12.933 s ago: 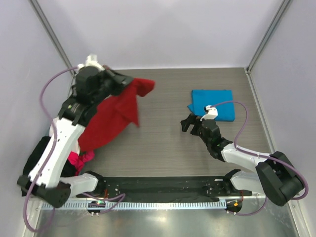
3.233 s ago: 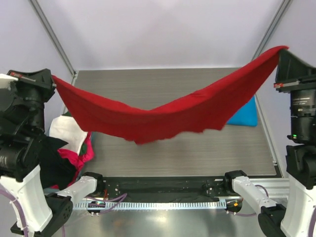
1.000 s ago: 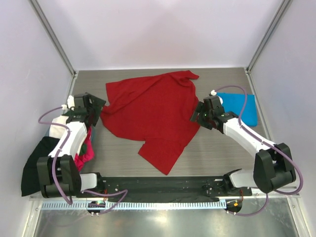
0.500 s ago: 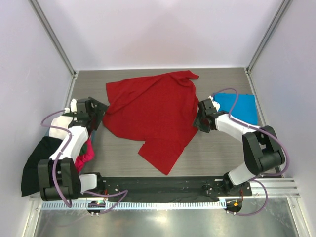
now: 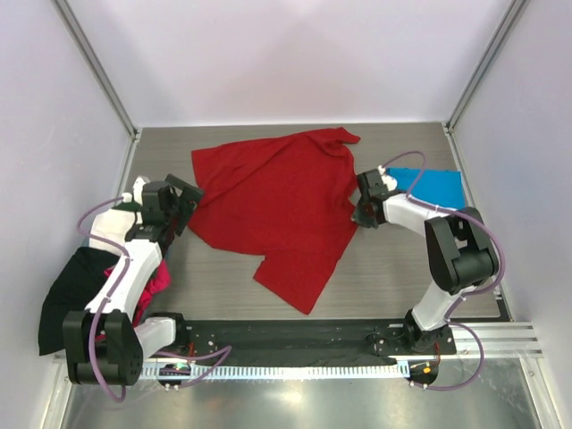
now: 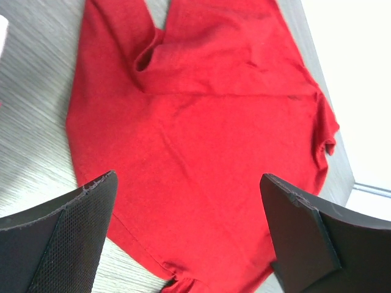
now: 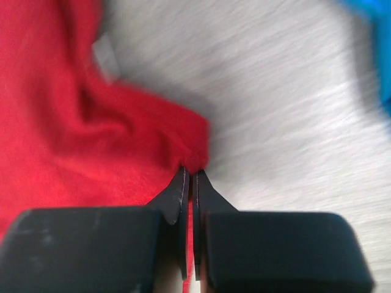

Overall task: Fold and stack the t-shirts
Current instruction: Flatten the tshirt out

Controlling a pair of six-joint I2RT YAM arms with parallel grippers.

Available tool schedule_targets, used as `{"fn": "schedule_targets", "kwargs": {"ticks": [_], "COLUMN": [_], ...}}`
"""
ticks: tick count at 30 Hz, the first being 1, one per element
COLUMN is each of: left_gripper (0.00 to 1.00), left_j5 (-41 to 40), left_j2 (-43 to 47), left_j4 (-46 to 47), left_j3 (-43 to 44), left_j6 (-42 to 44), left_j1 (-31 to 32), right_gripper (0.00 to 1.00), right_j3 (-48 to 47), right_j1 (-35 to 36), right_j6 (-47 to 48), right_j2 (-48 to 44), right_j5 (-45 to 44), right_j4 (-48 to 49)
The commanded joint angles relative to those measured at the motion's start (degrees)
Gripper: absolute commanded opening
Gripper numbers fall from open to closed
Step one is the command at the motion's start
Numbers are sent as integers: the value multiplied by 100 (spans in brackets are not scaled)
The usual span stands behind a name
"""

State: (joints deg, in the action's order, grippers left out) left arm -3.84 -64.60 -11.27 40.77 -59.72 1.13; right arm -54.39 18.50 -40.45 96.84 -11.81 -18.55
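While the left gripper stands with jaws wide apart just off the red t-shirt's left edge, the shirt lies spread flat. The right gripper is clamped on its right edge. Grey table shows between that edge and the blue t-shirt.

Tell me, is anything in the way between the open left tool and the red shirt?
Nothing visible. The left tool stands open at the edge of the red shirt, only cloth and bare table between its fingers. The right tool is shut on the opposite edge.
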Motion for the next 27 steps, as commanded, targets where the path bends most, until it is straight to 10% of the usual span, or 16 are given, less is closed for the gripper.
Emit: {"fn": "schedule_targets", "kwargs": {"ticks": [1,6,7,10,27], "left_gripper": [99,100,100,100,99], "left_j5": [-3,-91,-117,-74,-196], "left_j2": [193,158,123,-35,-237], "left_j4": [55,54,54,28,-51], "left_j3": [-70,-114,-114,-35,-17], "left_j6": [84,110,128,250,461], "left_j1": [37,124,142,195,292], "right_gripper": [1,9,42,59,58], "right_j3": [-317,-748,-949,-1074,1543], "right_j1": [-697,-1165,-1165,-1112,1076], "right_j6": [37,168,317,423,-506], "right_j2": [90,11,37,3,-3029], "right_j5": [-15,99,309,698,47], "right_j4": [141,70,44,-290,-1828]}}
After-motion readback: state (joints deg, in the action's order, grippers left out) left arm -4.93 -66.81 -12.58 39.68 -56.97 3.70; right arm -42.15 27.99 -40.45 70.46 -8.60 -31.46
